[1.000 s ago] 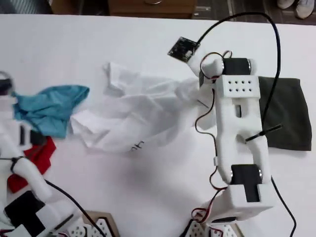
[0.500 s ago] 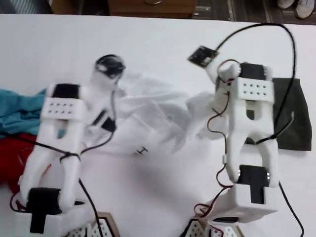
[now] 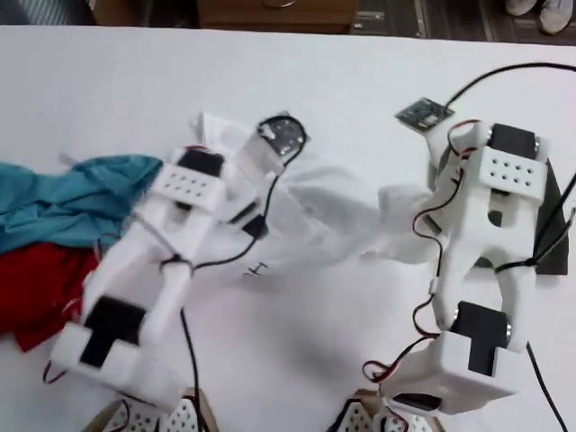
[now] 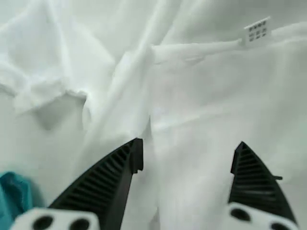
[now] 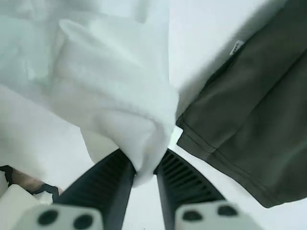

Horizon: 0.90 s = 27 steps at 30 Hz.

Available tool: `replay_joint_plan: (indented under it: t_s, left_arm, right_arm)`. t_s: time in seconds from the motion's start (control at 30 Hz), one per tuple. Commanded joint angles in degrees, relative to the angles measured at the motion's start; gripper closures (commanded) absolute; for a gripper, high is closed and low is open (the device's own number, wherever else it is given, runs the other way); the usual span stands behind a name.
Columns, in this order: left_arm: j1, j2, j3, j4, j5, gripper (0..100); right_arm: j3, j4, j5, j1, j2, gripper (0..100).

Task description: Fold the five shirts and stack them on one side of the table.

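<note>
High view: white shirt (image 3: 333, 211) is lying crumpled at the centre of the table (image 3: 297, 72). Left gripper (image 4: 187, 148) is hanging just over the white cloth, jaws spread wide, nothing between them. Right gripper (image 5: 144, 163) is pinching a bunched fold of the white shirt, just beside the dark olive shirt (image 5: 249, 120) at 3 o'clock. Left arm (image 3: 153, 261) is slanting from 7 o'clock toward centre; right arm (image 3: 490, 225) is standing from 5 o'clock toward 2 o'clock. Teal shirt (image 3: 63, 202) and red shirt (image 3: 36, 283) are lying bunched at 9 o'clock, touching.
</note>
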Motion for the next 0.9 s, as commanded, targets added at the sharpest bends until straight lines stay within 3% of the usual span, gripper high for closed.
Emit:
replay_joint_plan:
  t_s: [0.0, 0.1, 0.27, 0.4, 0.63, 0.87]
  left_arm:
    - [1.6, 4.7, -8.5, 0.4, 0.1, 69]
    - [3.3, 8.5, -18.0, 6.5, -1.8, 69]
    - [7.0, 14.4, -32.7, 20.2, -11.3, 69]
    - [7.6, 21.5, -41.3, 25.7, -16.6, 69]
    - [4.2, 33.7, -58.0, 27.6, -17.7, 69]
    - [4.1, 42.5, -71.7, 37.4, -17.7, 69]
  right_arm:
    - [2.6, 0.4, -0.2, 0.9, -3.5, 97.8]
    - [6.2, 0.0, -0.2, 0.7, -3.3, 97.8]
    - [8.4, -2.4, -0.3, 1.0, -3.5, 97.8]
    - [8.5, -2.9, -0.3, 1.0, -3.5, 97.8]
    - [8.5, -2.7, -0.3, 1.1, -3.4, 97.8]
    - [8.5, -2.7, -0.3, 1.1, -3.0, 97.8]
